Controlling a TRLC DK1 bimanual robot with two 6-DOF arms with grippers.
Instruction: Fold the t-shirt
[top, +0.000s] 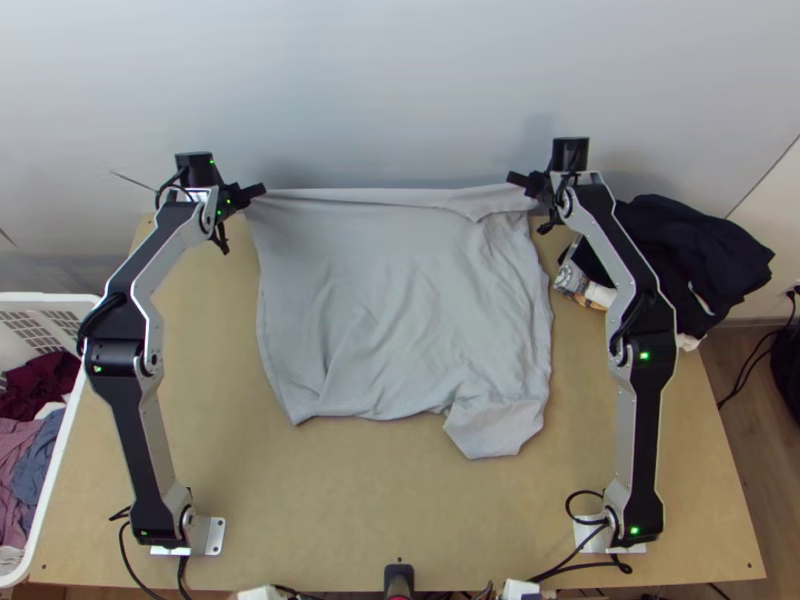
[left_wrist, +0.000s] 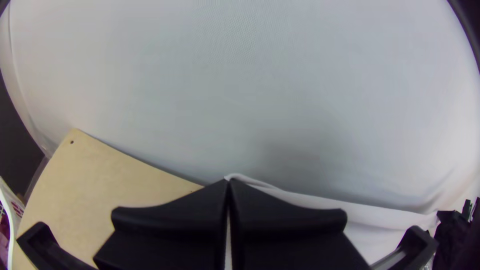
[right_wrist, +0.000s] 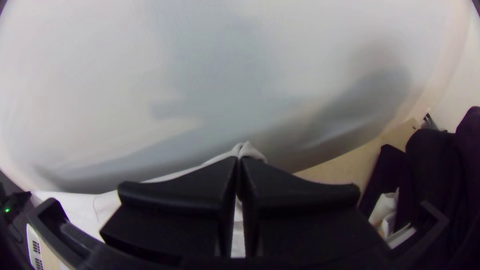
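Note:
The light grey t-shirt (top: 400, 290) lies spread over the table's far half, its far edge pulled fairly straight between the grippers and its near right corner sticking out. At its far left corner is my left gripper (top: 256, 192), shut on the cloth; in the left wrist view the left gripper (left_wrist: 228, 184) pinches the t-shirt's (left_wrist: 320, 201) edge. My right gripper (top: 530, 184) holds the far right corner, where a bit of cloth is turned over. In the right wrist view, a small tuft of the t-shirt (right_wrist: 245, 149) pokes out between the tips of the shut right gripper (right_wrist: 239, 161).
Dark clothes (top: 690, 250) are heaped at the table's far right, beside a patterned white item (top: 580, 285). A white basket (top: 60, 420) with clothes stands left of the table (top: 350, 500). A pale wall (top: 400, 90) rises behind the far edge.

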